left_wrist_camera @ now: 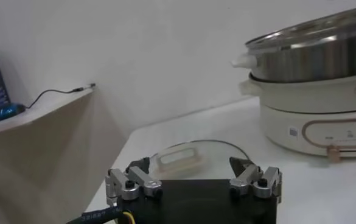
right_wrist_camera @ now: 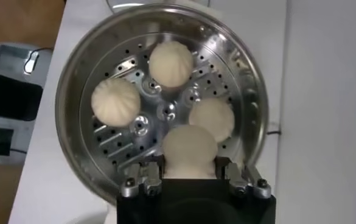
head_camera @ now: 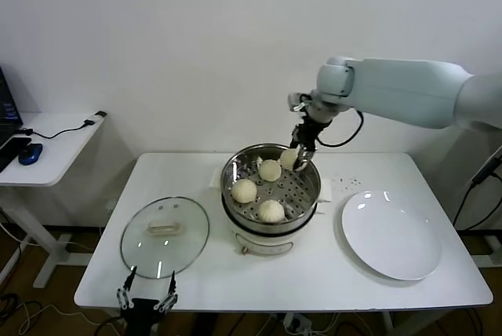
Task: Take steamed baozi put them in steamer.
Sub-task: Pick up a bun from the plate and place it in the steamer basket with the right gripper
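Observation:
The steamer is a shiny perforated steel basket on a white cooker base at mid-table. Three steamed baozi lie on its floor. My right gripper hangs just inside the far right rim, shut on another baozi. In the right wrist view that bun sits pinched between the fingers of the right gripper, above the steamer and its three buns. My left gripper is parked open at the table's front left edge, empty.
A round glass lid with a white handle lies flat left of the steamer; the left wrist view shows the lid just beyond the left gripper. A flat white plate sits at the right. A side desk stands at far left.

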`<state>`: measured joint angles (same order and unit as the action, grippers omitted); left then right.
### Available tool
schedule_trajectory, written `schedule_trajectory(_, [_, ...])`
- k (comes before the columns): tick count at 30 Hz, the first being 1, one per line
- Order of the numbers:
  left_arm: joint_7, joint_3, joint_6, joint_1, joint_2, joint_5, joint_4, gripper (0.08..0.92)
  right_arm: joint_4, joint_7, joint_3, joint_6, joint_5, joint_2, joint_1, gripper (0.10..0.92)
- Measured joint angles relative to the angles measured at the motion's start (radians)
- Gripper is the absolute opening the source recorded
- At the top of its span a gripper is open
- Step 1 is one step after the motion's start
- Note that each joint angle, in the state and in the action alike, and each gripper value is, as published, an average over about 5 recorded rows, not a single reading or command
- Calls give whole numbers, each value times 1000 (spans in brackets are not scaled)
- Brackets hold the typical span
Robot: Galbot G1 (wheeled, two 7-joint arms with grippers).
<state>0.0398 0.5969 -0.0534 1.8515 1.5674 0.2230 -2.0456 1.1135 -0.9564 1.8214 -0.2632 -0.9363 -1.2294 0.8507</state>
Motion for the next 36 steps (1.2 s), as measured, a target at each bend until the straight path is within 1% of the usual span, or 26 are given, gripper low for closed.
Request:
schedule_trajectory(7, [1,3,-1,-7,-1,-2,15,823,-2,46,50,-16,-22,-42,-47,551])
schedule_trajectory(18, [1,3,-1,-22,-1,-2,41,823,-26,78,78,-27,-26,-57,-108,555])
schedule_trajectory(21, [1,3,0,-27,-1,-2,45,823,-28,81,77,-29,-25,-58,-112,598])
schedule_trajectory(26, [1,1,2,-31,-1,0,46,823,-28,80,73,-30,-26,-58,-113,738])
schedule_trajectory(29, [1,1,2,-31,-1,1,46,823,-23,78,69,-30,-27,-55,-111,801])
schedule_trajectory(31, [1,0,3,-30,-1,1,46,823,-19,75,64,-29,-26,-50,-106,817])
schedule_trajectory(36, [0,0,2,-29,-1,5,41,823,1,68,45,-21,-25,-19,-79,822])
